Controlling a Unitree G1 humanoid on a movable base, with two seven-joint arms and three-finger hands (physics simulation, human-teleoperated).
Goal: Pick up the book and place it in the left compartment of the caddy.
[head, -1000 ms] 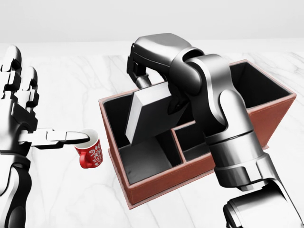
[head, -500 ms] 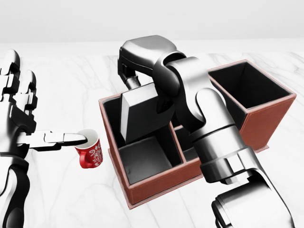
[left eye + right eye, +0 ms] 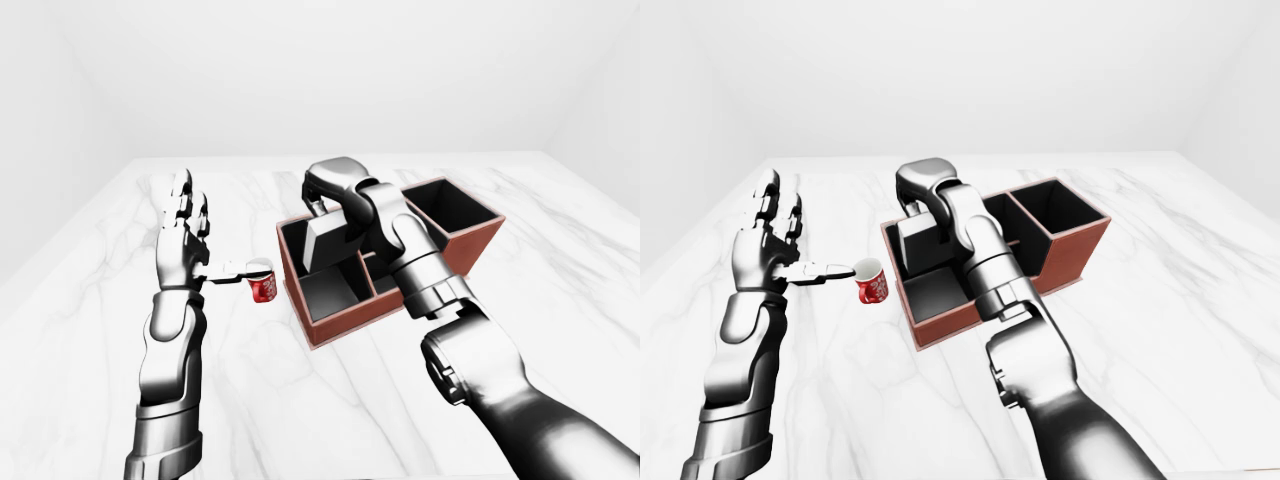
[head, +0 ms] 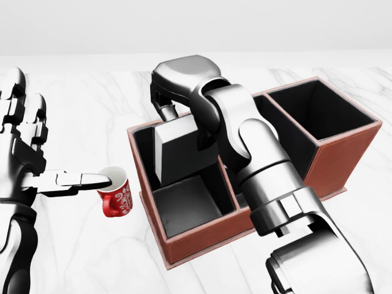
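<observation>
My right hand (image 4: 185, 124) is shut on the top edge of a grey book (image 4: 180, 153). The book hangs nearly upright, its lower end down inside the left compartment (image 4: 184, 211) of the red-brown caddy (image 4: 208, 237). I cannot tell whether the book touches the compartment floor. In the head view the right forearm crosses the caddy's middle and hides its small middle compartments. My left hand (image 4: 37, 165) is open at the left of the view, one finger stretched out to the rim of a red mug (image 4: 116, 197).
The caddy stands on a white marble surface (image 4: 79, 251) and has a deep black compartment (image 4: 315, 113) at its right end. The red mug sits just left of the caddy's left wall. White walls enclose the room in the eye views.
My right arm has swung left and the book has turned from slanted to nearly upright, sinking deeper into the left compartment. The left hand and mug have stayed put.
</observation>
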